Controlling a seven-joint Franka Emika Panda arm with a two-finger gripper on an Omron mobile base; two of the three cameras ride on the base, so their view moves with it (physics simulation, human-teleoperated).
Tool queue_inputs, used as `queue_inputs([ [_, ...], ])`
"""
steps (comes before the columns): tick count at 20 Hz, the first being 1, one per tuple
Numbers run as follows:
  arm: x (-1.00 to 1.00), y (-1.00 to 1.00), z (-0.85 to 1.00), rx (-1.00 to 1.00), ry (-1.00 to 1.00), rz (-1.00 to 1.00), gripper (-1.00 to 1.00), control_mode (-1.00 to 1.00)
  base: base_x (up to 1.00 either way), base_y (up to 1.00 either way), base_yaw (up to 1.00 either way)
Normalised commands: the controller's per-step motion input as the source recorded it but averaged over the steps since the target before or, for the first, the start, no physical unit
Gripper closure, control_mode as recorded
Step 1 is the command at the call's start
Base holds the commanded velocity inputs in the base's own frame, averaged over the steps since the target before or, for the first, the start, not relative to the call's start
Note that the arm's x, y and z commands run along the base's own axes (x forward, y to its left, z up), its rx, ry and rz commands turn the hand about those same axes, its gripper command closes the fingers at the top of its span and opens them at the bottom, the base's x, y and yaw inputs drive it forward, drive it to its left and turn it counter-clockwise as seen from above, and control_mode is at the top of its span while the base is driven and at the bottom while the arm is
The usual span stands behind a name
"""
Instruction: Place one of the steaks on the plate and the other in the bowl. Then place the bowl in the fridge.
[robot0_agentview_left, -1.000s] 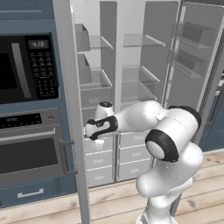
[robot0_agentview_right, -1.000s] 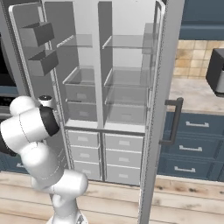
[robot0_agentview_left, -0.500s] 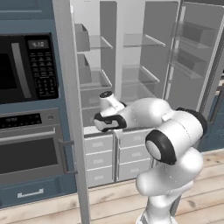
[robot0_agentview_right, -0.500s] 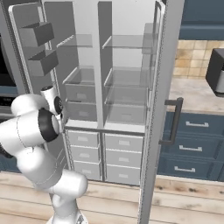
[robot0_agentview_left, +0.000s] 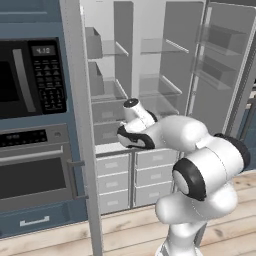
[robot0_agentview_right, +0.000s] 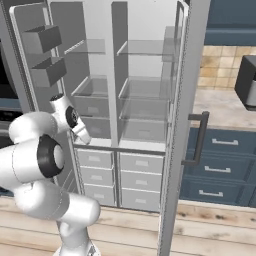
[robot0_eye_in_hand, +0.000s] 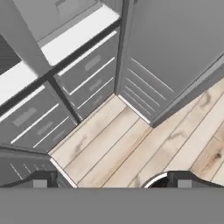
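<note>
Fridge is seen standing open, upright, long axis vertical, both doors swung out; white interior, clear shelves and white drawers low down are shown in left base view. Microwave and oven are seen left of it there. In right base view, fridge is shown with blue cabinets and counter on its right instead. Gripper is seen in hand view with fingertips wide apart, nothing between them, pointed down at wood floor and the drawer fronts. The hand is held just in front of the left compartment, above the drawers.
</note>
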Motion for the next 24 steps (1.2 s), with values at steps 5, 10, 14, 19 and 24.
queue_inputs([
  [5, -0.55, 0.0, 0.23, -0.05, 0.11, 0.87, -1.0, -1.0, 0.0, 0.0, 0.0],
  [10, -0.69, -0.18, 0.42, -0.01, 0.1, 0.68, -1.0, -1.0, 0.0, 0.0, 0.0],
  [14, -0.13, -0.66, -0.06, 0.0, 0.12, 0.32, -1.0, -1.0, 0.0, 0.0, 0.0],
  [19, 0.04, -0.25, -0.29, -0.08, 0.14, -0.09, -1.0, -1.0, 0.0, 0.0, 0.0],
  [24, 0.0, 0.0, -0.02, 0.0, 0.01, -0.08, -1.0, -1.0, 0.0, 0.0, 0.0],
])
